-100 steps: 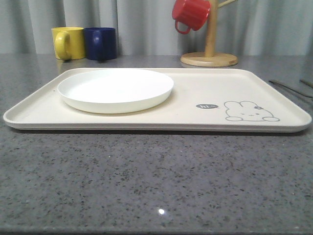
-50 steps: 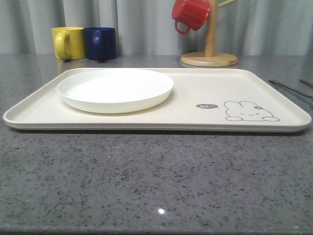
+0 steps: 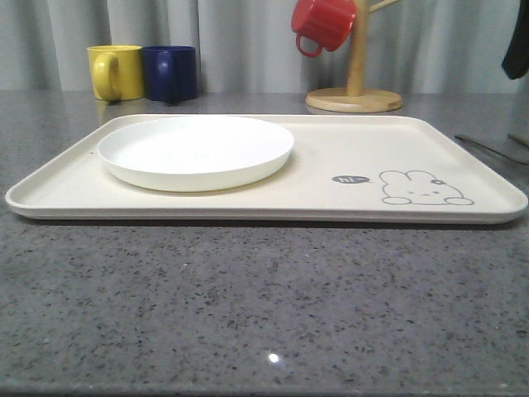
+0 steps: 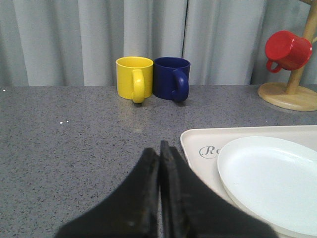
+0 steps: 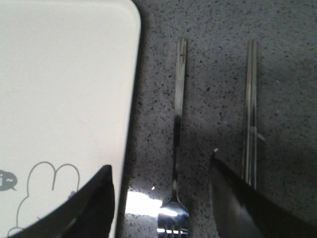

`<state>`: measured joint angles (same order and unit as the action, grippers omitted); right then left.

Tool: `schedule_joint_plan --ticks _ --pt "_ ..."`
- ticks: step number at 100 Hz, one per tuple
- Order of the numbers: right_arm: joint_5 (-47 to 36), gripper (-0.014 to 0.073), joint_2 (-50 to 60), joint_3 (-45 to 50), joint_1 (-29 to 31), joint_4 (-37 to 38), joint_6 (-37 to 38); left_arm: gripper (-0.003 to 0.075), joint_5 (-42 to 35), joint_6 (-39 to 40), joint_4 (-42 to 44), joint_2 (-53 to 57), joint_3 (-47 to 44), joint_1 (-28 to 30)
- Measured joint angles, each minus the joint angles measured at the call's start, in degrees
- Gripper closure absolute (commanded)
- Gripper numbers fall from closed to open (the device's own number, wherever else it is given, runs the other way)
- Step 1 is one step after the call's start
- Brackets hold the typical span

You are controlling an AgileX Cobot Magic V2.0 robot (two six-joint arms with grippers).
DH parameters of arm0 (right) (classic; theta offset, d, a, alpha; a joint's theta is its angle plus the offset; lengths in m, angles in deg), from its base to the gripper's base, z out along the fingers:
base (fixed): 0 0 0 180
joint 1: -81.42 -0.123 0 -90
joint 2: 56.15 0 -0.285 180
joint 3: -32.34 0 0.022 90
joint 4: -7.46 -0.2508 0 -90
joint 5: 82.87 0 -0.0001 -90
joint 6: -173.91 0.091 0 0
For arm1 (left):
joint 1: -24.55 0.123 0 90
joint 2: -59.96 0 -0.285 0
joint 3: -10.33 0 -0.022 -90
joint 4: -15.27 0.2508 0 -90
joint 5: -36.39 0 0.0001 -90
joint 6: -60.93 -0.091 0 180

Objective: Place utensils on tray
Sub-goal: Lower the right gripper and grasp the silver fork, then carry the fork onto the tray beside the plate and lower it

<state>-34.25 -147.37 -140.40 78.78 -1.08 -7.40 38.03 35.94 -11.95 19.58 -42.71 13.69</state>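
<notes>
Right gripper point(image 5: 161, 198) hovers over the fork point(image 5: 177, 124), jaws spread; left gripper point(image 4: 159, 153) jaws pressed together. Fork and chopsticks point(image 5: 250, 109) lie on the bench point(image 5: 213, 74) beside the tray point(image 5: 64, 89). Risk: the thin, flat fork slips; a jaw strikes the tray rim.

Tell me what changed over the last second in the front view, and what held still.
A dark piece of the right arm has come into the upper right corner, above the table to the right of the tray; it was absent in both earlier pictures. Nothing was taken hold of or let go. The tray, the white plate, the yellow mug, blue mug and red mug kept their places.
</notes>
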Motion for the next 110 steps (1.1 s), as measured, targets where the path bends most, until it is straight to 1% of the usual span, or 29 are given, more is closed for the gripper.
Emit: schedule_joint_plan --ticks 20,59,70,79,86,98,103,110 --pt "0.5 0.0161 -5.9 -1.8 0.0 0.0 0.0 0.0738 0.0 0.0 0.0 0.0 0.0 0.0" --pt "2.1 0.0161 -11.1 -2.0 0.0 0.9 -0.1 0.0738 0.0 0.0 0.0 0.0 0.0 0.0" --pt "2.6 0.0187 -12.5 -2.0 0.0 1.2 -0.1 0.0738 0.0 0.0 0.0 0.0 0.0 0.0" --pt "3.0 0.0231 -12.9 -2.3 0.0 1.5 -0.1 0.0738 0.0 0.0 0.0 0.0 0.0 0.0" --pt "3.2 0.0284 -13.0 -2.4 0.0 1.6 -0.1 0.0738 0.0 0.0 0.0 0.0 0.0 0.0" --pt "3.6 0.0435 -13.2 -2.4 0.0 1.6 -0.1 0.0738 0.0 0.0 0.0 0.0 0.0 0.0" --pt "3.8 0.0521 -13.2 -2.4 0.0 1.6 -0.1 0.0738 0.0 0.0 0.0 0.0 0.0 0.0" --pt "4.2 0.0617 -13.2 -2.4 0.0 1.6 -0.1 0.0738 0.0 0.0 0.0 0.0 0.0 0.0"
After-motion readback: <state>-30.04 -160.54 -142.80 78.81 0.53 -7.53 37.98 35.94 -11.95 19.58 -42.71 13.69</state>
